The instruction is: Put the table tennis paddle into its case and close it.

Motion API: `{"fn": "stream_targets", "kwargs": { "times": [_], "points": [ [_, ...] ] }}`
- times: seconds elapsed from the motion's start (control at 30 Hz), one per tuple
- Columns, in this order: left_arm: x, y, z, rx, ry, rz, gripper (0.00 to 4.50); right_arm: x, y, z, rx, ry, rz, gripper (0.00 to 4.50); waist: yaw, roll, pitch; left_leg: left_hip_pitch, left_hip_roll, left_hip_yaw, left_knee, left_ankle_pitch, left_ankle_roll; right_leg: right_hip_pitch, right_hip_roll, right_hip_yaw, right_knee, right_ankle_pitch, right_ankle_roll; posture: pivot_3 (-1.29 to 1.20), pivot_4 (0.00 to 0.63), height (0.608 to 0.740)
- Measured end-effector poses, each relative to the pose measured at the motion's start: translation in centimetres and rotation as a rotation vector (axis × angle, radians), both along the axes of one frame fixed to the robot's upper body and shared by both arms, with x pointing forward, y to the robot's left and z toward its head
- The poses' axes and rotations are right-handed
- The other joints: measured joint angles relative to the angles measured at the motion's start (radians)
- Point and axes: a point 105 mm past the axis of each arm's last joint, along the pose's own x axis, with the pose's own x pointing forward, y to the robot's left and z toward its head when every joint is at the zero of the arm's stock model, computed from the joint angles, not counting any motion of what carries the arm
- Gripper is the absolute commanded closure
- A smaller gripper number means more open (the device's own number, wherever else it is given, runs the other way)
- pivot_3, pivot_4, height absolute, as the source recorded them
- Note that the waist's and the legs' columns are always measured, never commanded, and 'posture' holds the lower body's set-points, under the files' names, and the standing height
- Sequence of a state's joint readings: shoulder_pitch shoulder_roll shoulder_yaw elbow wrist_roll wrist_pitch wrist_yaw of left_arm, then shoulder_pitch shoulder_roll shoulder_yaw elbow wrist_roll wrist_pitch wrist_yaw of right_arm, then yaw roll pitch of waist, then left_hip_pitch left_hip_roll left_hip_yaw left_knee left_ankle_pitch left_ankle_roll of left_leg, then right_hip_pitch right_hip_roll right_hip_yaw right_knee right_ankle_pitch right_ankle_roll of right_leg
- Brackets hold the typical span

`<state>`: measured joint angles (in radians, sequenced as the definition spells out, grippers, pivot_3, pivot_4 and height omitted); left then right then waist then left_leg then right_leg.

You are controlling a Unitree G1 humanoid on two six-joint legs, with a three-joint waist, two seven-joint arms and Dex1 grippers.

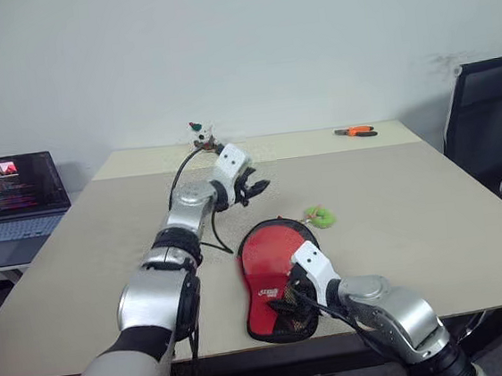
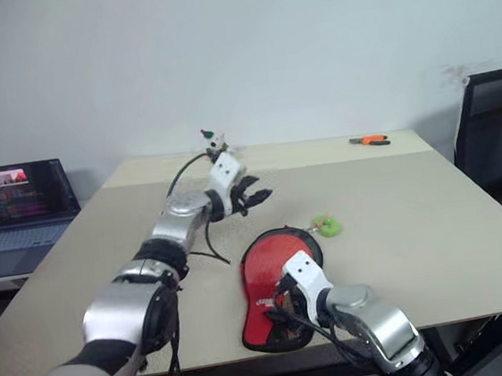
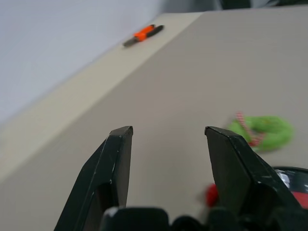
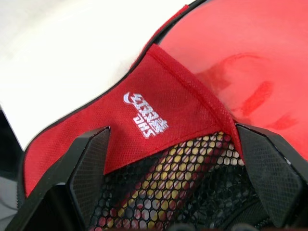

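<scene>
Case (image 1: 270, 280) lies flat at the near edge of the desk (image 1: 416, 216), red logo face and mesh patch up. The paddle (image 4: 255, 72) appears to sit inside it: a smooth red face shows past the fabric edge in the right wrist view, and a striped handle shows through the mesh. Whether the zip is run shut anywhere I cannot tell.

Right hand (image 1: 291, 293) is low over the near, mesh end of the case, fingers spread wide on either side of the logo patch, gripping nothing. Left hand (image 1: 253, 189) is raised above the desk, well apart from the case and beyond it, fingers part open and empty. A green ring toy (image 1: 320, 217) lies just beside the far end of the case. Orange-handled pliers (image 1: 356, 130) lie near the far edge of the desk.

Risks, as judged:
- The case lies at the desk edge; a push from the right hand could slide it off.
- With the left hand away, nothing pins the case, so pulling the zipper may drag the whole case.
- The fabric flap could bunch over the paddle and jam the zip.
</scene>
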<state>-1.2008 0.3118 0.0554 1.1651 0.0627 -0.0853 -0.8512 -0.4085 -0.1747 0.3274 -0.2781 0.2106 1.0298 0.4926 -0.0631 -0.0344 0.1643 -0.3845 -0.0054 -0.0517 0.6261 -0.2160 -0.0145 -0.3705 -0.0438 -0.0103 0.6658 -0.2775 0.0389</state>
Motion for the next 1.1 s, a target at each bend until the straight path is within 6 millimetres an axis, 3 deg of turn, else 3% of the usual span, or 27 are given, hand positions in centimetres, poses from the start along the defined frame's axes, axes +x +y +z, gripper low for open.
{"fn": "stream_targets", "kwargs": {
  "times": [0.1, 0.17, 0.27, 0.37, 0.5, 0.6, 0.67, 0.8, 1.1],
  "points": [
    [-1.5, 0.1, -1.9, -0.069, 0.099, -0.082, 1.91, 0.1, -0.1, 0.8, 0.032, 0.029, 0.015, 0.00, 0.000, 0.001, 0.002, -0.007, 0.000, 0.000, 0.001, 0.000, 0.000, -0.006, 0.003, 0.001, 0.000, 0.002, -0.003, 0.00, 0.150, 0.740],
    [-2.5, 0.2, -2.2, -0.094, 0.136, -0.124, 1.91, 0.2, 0.1, 1.7, 0.055, 0.034, 0.037, 0.00, 0.002, 0.001, 0.004, -0.016, 0.000, 0.000, 0.002, 0.000, 0.000, -0.016, 0.004, 0.002, 0.003, 0.006, -0.011, 0.00, 0.150, 0.740],
    [-3.7, 0.5, -3.2, -0.084, 0.187, -0.164, 1.91, 0.2, -0.2, 3.8, 0.086, 0.001, 0.073, 0.00, 0.011, 0.003, 0.008, -0.018, -0.001, 0.000, 0.002, 0.000, 0.000, -0.019, 0.003, 0.002, 0.007, 0.005, -0.014, 0.00, 0.150, 0.740],
    [-4.7, 0.0, -4.6, -0.020, 0.221, -0.208, 1.91, 0.0, -2.0, 5.5, 0.084, -0.034, 0.099, 0.00, 0.030, 0.003, 0.009, -0.019, -0.001, 0.000, 0.002, 0.000, 0.000, -0.019, 0.003, 0.001, 0.004, 0.004, -0.014, 0.00, 0.150, 0.740],
    [-5.5, -0.5, -7.1, 0.107, 0.261, -0.244, 1.91, -0.3, -4.2, 6.4, 0.083, -0.025, 0.124, 0.00, 0.038, 0.003, 0.011, -0.021, -0.001, -0.001, 0.002, 0.000, 0.000, -0.018, 0.003, 0.000, 0.000, 0.004, -0.014, 0.00, 0.150, 0.740],
    [-5.7, -1.4, -7.8, 0.133, 0.264, -0.271, 1.91, -0.3, -5.1, 6.8, 0.070, -0.035, 0.133, 0.00, 0.037, 0.003, 0.012, -0.022, -0.001, -0.001, 0.002, 0.000, 0.000, -0.019, 0.003, 0.000, -0.001, 0.004, -0.014, 0.00, 0.150, 0.740],
    [-5.7, -1.8, -8.2, 0.137, 0.266, -0.271, 1.91, 1.3, -6.4, 7.2, 0.025, -0.091, 0.087, 0.00, 0.037, 0.003, 0.012, -0.022, -0.001, -0.001, 0.002, 0.000, 0.000, -0.019, 0.003, 0.000, -0.001, 0.004, -0.014, 0.00, 0.150, 0.740],
    [-5.7, -2.5, -9.1, 0.158, 0.265, -0.281, 1.91, 6.5, -10.8, 7.9, -0.133, -0.249, -0.097, 0.00, 0.034, 0.003, 0.012, -0.022, -0.001, 0.001, 0.002, 0.000, 0.000, -0.019, 0.004, 0.000, -0.001, 0.005, -0.013, 0.00, 0.150, 0.740],
    [-5.8, -3.4, -9.2, 0.176, 0.233, -0.301, 1.91, 11.5, -14.0, 4.4, -0.343, -0.339, -0.146, 0.00, 0.033, 0.004, 0.013, -0.022, -0.001, 0.002, 0.002, 0.000, 0.000, -0.019, 0.003, 0.001, -0.001, 0.005, -0.014, 0.00, 0.150, 0.740]
  ]
}}
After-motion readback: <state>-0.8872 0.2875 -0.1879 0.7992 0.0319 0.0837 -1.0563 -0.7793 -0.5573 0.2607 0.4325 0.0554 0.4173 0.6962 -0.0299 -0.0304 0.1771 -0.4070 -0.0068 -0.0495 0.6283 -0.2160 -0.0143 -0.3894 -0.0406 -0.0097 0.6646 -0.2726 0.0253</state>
